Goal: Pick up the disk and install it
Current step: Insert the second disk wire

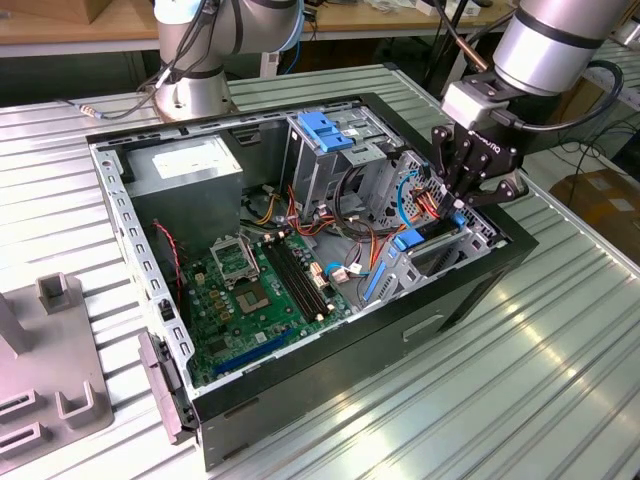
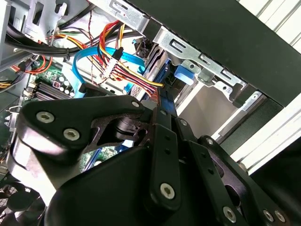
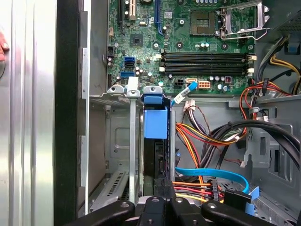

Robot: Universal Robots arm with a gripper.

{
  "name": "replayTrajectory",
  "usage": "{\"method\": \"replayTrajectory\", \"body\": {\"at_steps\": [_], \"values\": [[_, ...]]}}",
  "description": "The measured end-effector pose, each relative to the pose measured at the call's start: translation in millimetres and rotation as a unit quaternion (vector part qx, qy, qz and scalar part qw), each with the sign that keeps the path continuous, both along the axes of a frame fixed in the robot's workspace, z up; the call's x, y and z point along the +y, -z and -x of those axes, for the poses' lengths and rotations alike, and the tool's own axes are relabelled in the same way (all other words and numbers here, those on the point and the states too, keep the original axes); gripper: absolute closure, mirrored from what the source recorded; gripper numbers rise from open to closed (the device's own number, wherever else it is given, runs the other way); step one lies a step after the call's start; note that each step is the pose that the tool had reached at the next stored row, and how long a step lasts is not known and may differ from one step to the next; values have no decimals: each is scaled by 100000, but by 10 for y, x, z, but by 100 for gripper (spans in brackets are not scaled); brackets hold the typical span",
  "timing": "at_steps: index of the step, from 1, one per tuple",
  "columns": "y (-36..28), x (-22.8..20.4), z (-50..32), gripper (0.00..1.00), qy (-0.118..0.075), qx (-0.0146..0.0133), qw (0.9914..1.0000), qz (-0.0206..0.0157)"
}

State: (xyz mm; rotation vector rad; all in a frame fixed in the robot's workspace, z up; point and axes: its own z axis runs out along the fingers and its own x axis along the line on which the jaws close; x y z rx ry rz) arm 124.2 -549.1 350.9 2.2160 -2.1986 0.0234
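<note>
Ribbed metal tabletop [image 1: 560, 360] carried the open computer case [image 1: 300, 370]; the gripper [image 1: 462, 203] was shut, with the disk [image 3: 155, 123] standing upright in its bay [image 3: 117, 141].

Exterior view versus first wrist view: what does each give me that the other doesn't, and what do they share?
Exterior view alone: the whole open computer case lying on the ribbed metal table, the grey power supply box, a second arm's base, and the gripper lowered into the case's corner at the exterior view's right.

First wrist view alone: a straight look down the drive bay, with the disk standing on edge in its silver cage.

Both: the green motherboard with its processor socket, and the blue data cable.
</note>
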Motion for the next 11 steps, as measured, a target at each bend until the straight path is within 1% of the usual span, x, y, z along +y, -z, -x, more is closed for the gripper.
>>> {"method": "replayTrajectory", "body": {"at_steps": [11], "values": [[-9,0,0,90,-1,0,100000,-19]]}}
